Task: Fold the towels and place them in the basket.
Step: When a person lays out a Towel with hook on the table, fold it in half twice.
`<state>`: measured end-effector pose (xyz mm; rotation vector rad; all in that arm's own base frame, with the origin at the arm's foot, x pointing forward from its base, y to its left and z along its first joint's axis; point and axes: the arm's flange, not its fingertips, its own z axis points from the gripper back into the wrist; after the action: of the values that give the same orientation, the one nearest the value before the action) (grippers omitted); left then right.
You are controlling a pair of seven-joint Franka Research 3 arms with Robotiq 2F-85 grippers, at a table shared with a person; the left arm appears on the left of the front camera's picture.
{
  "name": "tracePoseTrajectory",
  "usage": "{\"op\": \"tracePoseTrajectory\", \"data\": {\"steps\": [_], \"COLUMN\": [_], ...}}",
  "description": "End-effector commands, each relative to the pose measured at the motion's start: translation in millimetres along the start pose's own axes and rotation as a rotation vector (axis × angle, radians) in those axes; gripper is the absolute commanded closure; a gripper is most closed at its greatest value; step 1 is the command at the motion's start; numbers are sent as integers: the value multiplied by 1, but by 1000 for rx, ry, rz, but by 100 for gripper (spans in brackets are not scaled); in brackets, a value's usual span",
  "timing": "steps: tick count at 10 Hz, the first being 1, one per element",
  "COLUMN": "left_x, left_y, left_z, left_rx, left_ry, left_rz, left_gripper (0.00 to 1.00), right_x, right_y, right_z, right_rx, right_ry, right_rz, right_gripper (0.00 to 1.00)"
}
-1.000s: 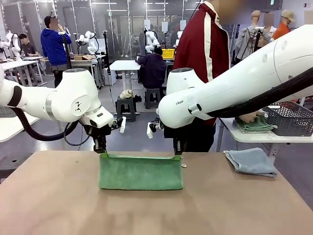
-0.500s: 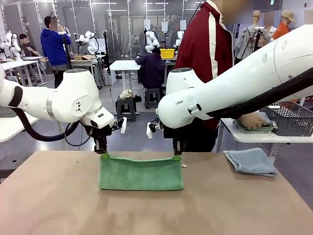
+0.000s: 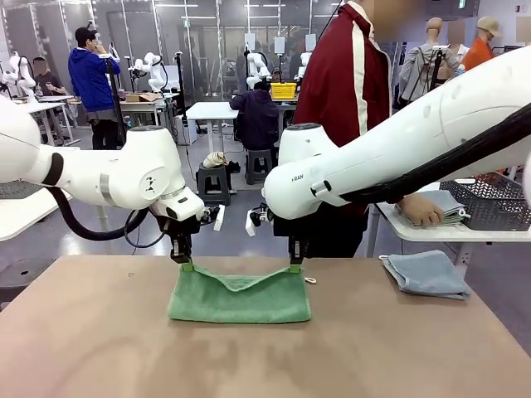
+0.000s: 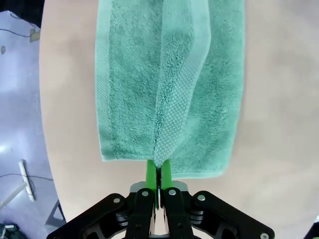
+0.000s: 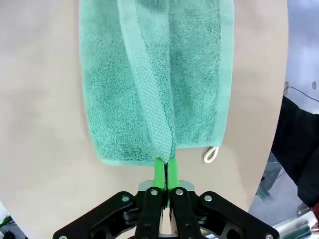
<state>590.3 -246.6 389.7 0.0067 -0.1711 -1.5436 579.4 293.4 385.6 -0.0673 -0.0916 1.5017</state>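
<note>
Above table (image 3: 83,332), left claw (image 3: 186,265) and right claw (image 3: 294,267) pinch corners of green towel (image 3: 241,303); right arm (image 3: 398,149) reads "RAN".

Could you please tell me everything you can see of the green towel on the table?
The green towel is terry cloth with a woven border band and a small white hanging loop. It lies folded on the brown table. The left gripper and right gripper each pinch a lifted top corner, the edge sagging between them.

left pincer (image 4: 158,172) clamped on towel edge | sea-green towel (image 4: 169,84) hanging over tan table (image 4: 274,99)
</note>
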Motion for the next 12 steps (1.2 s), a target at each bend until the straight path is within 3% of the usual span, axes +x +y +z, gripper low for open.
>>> {"op": "tracePoseTrajectory", "data": {"steps": [1, 12], "left_x": [7, -15], "left_y": [25, 56], "left_z": [-7, -55], "left_rx": [-19, -46], "left_ry": [33, 49], "left_rz": [-6, 75], "left_gripper": [96, 96], "right_x": [8, -7], "right_y": [-21, -54], "right_z": [-9, -57], "right_rx": [18, 77], "right_ry": [11, 20], "right_rz": [11, -64], "right_gripper": [98, 98]}}
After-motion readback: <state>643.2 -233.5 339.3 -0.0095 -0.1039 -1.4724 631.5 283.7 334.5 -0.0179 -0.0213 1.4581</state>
